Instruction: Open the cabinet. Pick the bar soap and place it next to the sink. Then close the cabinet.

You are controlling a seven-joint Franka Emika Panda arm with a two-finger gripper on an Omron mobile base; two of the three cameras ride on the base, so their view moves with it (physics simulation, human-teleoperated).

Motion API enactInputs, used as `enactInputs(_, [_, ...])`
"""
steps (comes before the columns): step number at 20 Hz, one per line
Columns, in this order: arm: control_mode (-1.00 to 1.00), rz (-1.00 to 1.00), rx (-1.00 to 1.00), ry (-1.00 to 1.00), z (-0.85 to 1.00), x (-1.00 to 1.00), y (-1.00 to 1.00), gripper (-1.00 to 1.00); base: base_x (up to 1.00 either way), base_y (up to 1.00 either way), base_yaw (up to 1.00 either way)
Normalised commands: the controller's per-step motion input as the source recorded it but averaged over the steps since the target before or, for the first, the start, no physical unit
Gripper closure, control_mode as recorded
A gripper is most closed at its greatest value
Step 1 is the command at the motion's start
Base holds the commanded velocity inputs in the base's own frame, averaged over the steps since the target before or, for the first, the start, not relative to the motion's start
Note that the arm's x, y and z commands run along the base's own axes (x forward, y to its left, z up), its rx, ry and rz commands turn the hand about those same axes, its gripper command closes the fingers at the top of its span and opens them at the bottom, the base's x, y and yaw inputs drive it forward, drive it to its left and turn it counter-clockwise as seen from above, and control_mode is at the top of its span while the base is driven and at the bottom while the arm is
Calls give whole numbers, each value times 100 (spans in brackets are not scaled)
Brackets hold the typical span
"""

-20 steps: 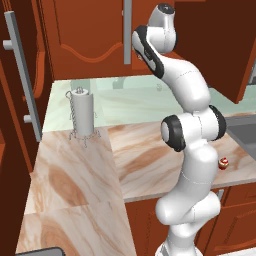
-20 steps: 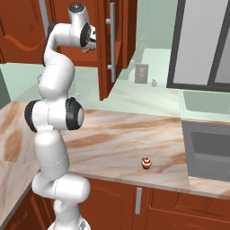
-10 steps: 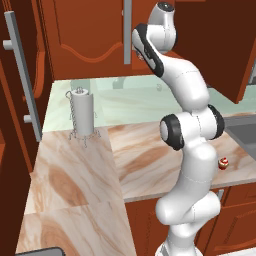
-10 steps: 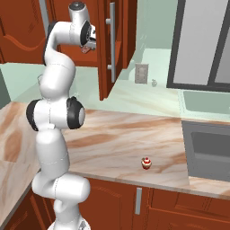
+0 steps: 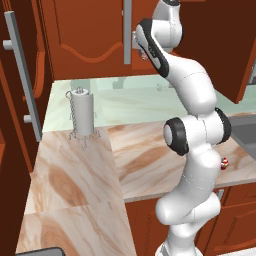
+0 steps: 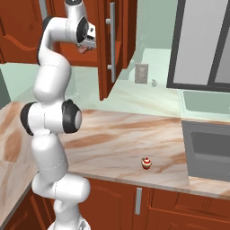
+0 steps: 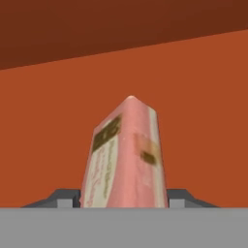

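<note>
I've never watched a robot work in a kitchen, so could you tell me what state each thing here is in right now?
cabinet: door swung open.
bar soap: between the gripper's fingers, up at cabinet height.
gripper: closed on the bar soap.
sink: nothing visible in it.
paper-towel holder: upright on the counter.
cupcake: upright on the counter.

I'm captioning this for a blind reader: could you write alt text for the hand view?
A pink bar soap with printed labels stands on end right in front of the camera, between the gripper's two grey fingers. Behind it is the reddish-brown inside of the cabinet, darker along the top.
</note>
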Motion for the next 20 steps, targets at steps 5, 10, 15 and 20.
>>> enactInputs(5, [-100,1,4,-5,0,-64,-4,100,0,0,0])
enactInputs(10, [-100,0,3,-1,0,-73,-7,100,0,0,0])
enactInputs(15, [-100,1,2,0,-1,-81,-10,100,0,0,0])
enactInputs(20, [-100,1,0,0,0,-86,-2,100,0,0,0])
